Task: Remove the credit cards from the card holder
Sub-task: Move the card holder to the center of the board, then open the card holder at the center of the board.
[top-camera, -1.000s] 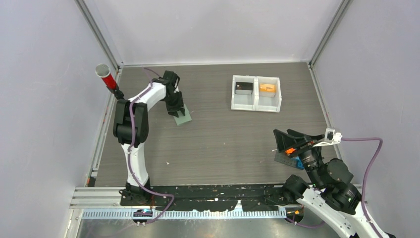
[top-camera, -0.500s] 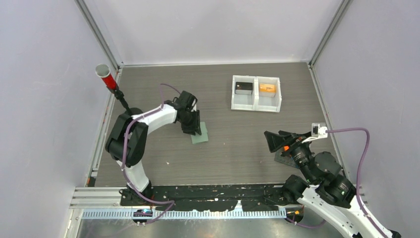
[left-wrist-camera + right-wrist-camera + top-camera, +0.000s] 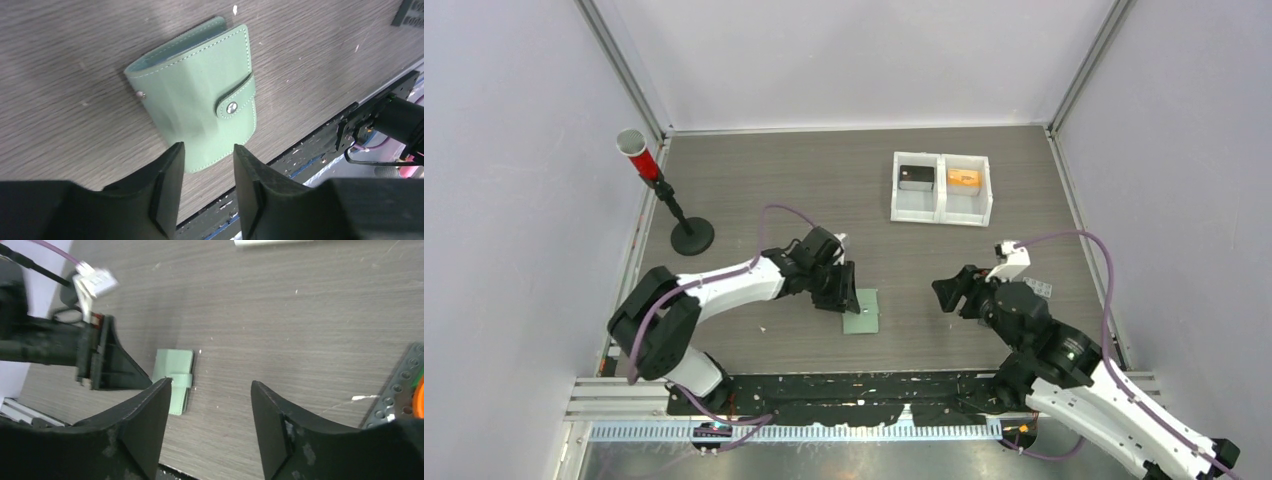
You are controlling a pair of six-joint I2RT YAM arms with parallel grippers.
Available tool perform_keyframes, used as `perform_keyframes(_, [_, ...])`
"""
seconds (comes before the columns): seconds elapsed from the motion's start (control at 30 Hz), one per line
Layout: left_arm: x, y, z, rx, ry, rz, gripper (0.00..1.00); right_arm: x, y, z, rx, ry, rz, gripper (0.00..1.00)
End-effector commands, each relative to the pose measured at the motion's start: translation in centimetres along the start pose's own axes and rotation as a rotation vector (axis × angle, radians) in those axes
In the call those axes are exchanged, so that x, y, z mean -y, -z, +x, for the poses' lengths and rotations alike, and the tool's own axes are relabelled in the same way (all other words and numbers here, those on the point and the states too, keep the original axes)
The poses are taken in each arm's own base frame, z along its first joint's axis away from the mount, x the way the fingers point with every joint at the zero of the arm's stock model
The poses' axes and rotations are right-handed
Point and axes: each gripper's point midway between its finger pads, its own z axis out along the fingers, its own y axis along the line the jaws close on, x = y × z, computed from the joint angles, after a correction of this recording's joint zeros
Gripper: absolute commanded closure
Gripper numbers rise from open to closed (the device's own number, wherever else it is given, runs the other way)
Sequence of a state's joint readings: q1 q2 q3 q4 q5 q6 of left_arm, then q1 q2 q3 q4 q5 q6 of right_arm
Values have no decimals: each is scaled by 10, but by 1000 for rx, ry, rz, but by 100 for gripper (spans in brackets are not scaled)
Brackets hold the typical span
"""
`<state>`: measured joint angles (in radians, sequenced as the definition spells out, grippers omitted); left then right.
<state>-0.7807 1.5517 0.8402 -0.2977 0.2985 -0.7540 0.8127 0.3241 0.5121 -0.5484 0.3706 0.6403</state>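
The sage-green card holder (image 3: 861, 313) lies flat on the table near the front middle, folded, with its snap tab fastened (image 3: 200, 100). The credit cards are hidden. My left gripper (image 3: 845, 294) hovers over the holder's near edge. Its jaws (image 3: 208, 150) are apart with nothing between them, and the holder is wider than the gap. My right gripper (image 3: 946, 293) stands open to the right of the holder, pointing towards it, with bare table between its fingers (image 3: 210, 385). The right wrist view shows the holder (image 3: 175, 375) beside the left gripper's fingers (image 3: 117, 370).
A white two-part tray (image 3: 941, 203) at the back right holds a black item (image 3: 916, 177) and an orange one (image 3: 964, 178). A red cup (image 3: 634, 148) on a black stand (image 3: 692, 237) is at the left. A grey perforated plate (image 3: 400, 390) lies at the right.
My left arm swept from the back left to the front middle, bringing the card holder with it. My right gripper moved left towards the middle and its jaws narrowed somewhat.
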Motion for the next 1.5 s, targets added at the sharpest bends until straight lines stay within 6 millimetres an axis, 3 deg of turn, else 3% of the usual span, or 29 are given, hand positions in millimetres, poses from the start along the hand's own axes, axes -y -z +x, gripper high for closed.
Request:
perform_keyframes(0.0, [7,43,-32,166,-54,-50,54,-15,-13,13,-86,1,-23,36])
perform_keyframes(0.13, [-7,83,-41,243,-132,-168,49,-27,-28,32,-182,1,-42,47])
perform_keyframes(0.3, [-35,149,-46,383,-191,-354,41,-34,-48,55,-278,-38,-21,51])
perform_keyframes(0.57, [-72,212,-8,488,-238,-435,37,-56,-74,79,-340,-27,26,53])
perform_keyframes(0.73, [-76,224,9,574,-298,-350,33,-77,-93,98,-377,21,63,53])
perform_keyframes(0.83, [-60,228,9,664,-332,-220,30,-89,-100,108,-402,56,65,52])
perform_keyframes(0.93, [-60,239,10,734,-333,-193,26,-94,-110,118,-433,84,87,53])
perform_keyframes(1.2, [-64,243,11,768,-309,-191,23,-94,-122,139,-491,132,131,53])
perform_keyframes(1.47, [-65,240,11,747,-305,-200,23,-79,-132,166,-555,200,194,54])
